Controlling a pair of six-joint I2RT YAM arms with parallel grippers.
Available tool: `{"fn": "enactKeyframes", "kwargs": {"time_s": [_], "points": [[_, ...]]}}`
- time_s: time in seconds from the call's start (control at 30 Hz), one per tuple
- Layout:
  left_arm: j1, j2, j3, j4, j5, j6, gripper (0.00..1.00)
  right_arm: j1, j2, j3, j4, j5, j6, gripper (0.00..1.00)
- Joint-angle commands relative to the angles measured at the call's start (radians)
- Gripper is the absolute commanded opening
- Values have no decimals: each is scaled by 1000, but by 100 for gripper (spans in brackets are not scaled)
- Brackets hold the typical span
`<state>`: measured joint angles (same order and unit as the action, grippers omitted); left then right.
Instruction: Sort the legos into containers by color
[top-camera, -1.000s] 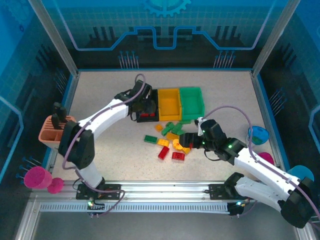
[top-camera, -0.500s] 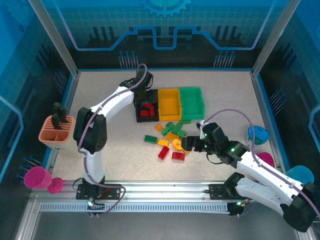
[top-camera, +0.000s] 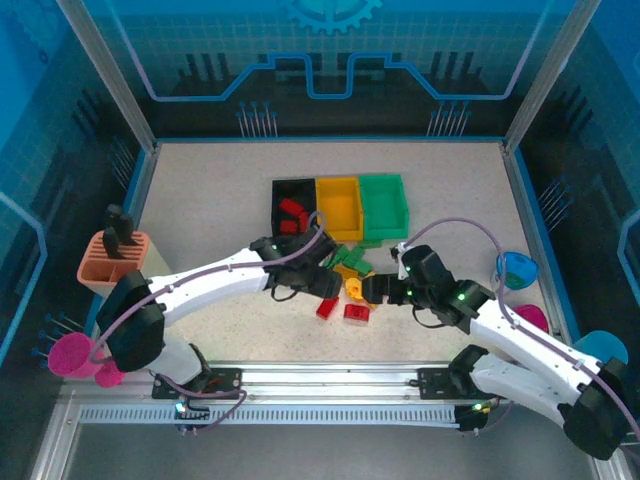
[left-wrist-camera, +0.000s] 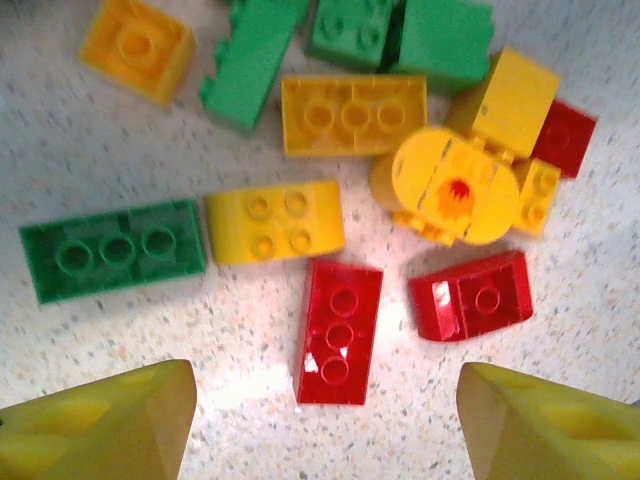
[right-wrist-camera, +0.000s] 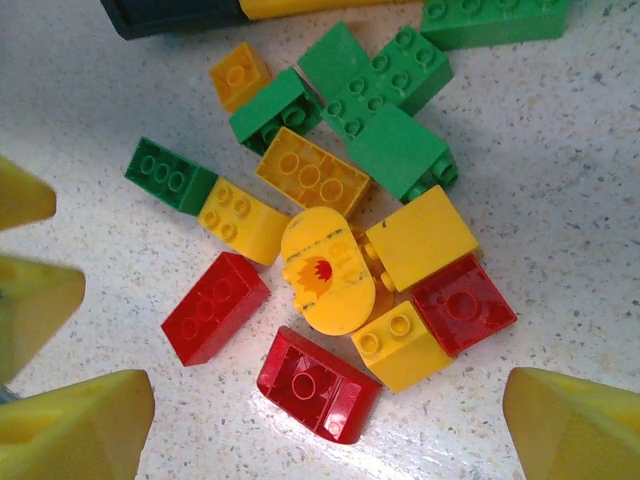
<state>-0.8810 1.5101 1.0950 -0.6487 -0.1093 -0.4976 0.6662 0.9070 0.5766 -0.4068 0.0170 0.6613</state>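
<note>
Speckled tabletop (top-camera: 200, 200) wide around clustered legos (right-wrist-camera: 320, 270)

legos (top-camera: 355, 311) heaped on table (top-camera: 200, 190) | containers (top-camera: 338, 205) in row behind them

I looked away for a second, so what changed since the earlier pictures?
The left gripper swung from the black bin back to the legos, now open and empty above them. The right gripper, open beside them, and the bins stayed put.
</note>
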Motion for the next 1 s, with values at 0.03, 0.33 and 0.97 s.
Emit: {"fn": "enactKeyframes", "kwargs": {"time_s": [0.03, 0.33, 0.97], "points": [[-49, 49, -18, -60, -40, -56, 71, -10, 36, 33, 39, -19, -14, 91], [-81, 198, 2, -18, -17, -36, 67, -10, 12, 33, 30, -3, 6, 90], [-82, 267, 56, -44, -81, -17, 34, -28, 10, 7, 45, 1, 5, 89]]}}
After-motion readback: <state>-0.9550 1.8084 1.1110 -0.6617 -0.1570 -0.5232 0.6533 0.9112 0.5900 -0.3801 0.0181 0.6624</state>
